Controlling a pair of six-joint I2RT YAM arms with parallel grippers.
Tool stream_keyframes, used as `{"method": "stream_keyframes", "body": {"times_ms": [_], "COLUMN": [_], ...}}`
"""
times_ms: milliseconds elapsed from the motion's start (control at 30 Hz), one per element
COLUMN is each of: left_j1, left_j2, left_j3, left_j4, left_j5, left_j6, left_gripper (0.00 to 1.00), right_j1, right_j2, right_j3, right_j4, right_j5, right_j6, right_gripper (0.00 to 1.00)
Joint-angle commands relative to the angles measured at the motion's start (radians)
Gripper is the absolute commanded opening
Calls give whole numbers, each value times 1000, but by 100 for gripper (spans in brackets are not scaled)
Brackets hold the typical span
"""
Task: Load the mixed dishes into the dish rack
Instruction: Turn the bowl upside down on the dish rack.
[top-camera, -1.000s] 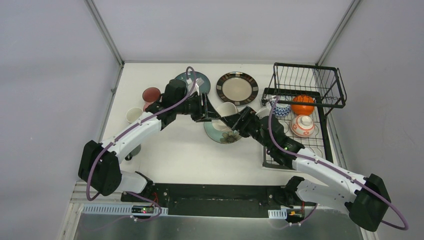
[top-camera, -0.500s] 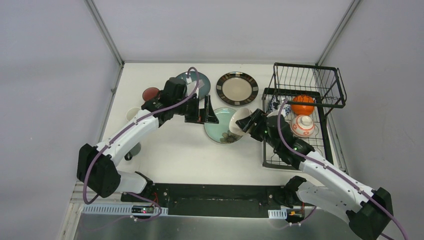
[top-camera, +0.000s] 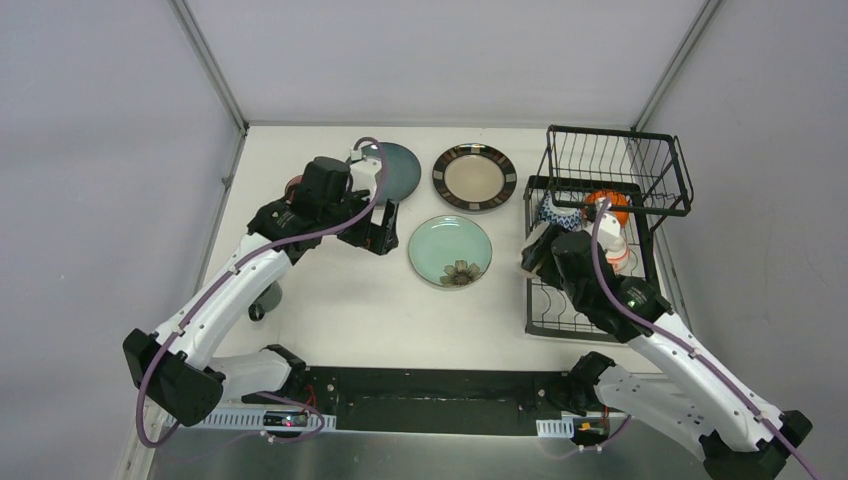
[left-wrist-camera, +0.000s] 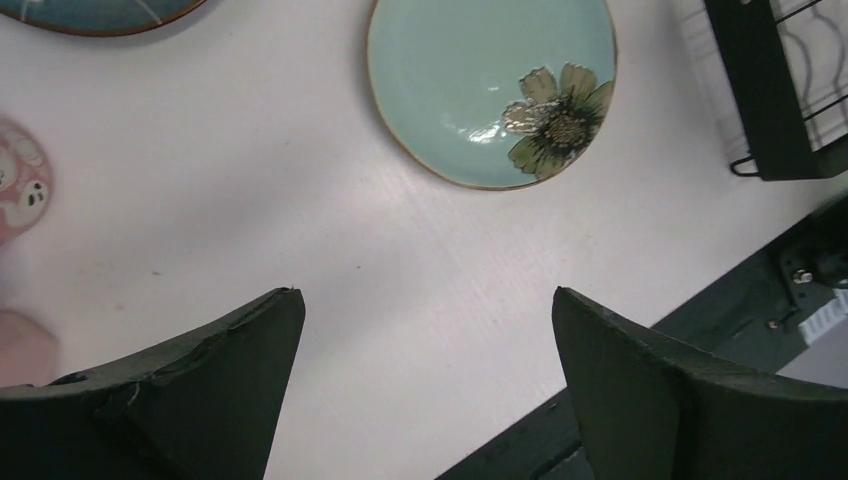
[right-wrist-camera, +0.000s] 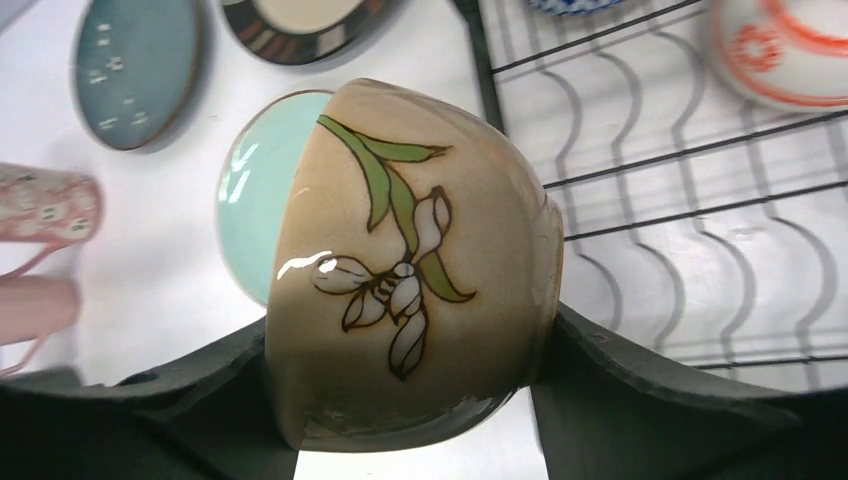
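1. The right gripper (right-wrist-camera: 405, 380) pinches the tan flower-painted bowl (right-wrist-camera: 400, 230), 1 finger on each side of it with the jaws held wide.
2. A second ago this bowl hung between both grippers above the mint green plate (top-camera: 450, 250). Now the right arm alone carries it and has swung it to the right of the top view, up to the left edge of the dish rack (top-camera: 610, 130).
3. The left gripper (left-wrist-camera: 425, 370) is spread wide and empty. It has drawn back to the left of the mint green plate, over bare table.
4. So the handover looks finished, and setting the bowl down in the rack is the step in hand. In the right wrist view the slotted lower tray shows free wires right of the bowl, with the red-patterned bowl (right-wrist-camera: 790, 50) at upper right.
5. Still on the table are 3 plates: the mint one, the dark teal plate (top-camera: 395, 170) and the dark-rimmed beige plate (top-camera: 474, 177). There are also 2 pink cups (right-wrist-camera: 45, 205) at the left edge of the wrist view, so much loading remains.
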Motion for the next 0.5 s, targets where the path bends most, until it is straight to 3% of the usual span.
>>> {"method": "stream_keyframes", "body": {"times_ms": [0,200,467], "left_j1": [4,3,3], "left_j2": [-42,-98,-109], "left_j3": [-52,-98,-105], "left_j4": [-34,-40,-31], "left_j5": [-125,-180,-152], "left_j6": [107,121,124], "left_gripper": [99,99,99], "right_j1": [-6,-11,-27], "right_j2": [21,97,254], "right_j3": [128,152,189], "right_j4": [-143,-236,-278], "right_j5": [182,266,374], "right_j6": [-42,-47,-88], "right_gripper": [47,46,45]}}
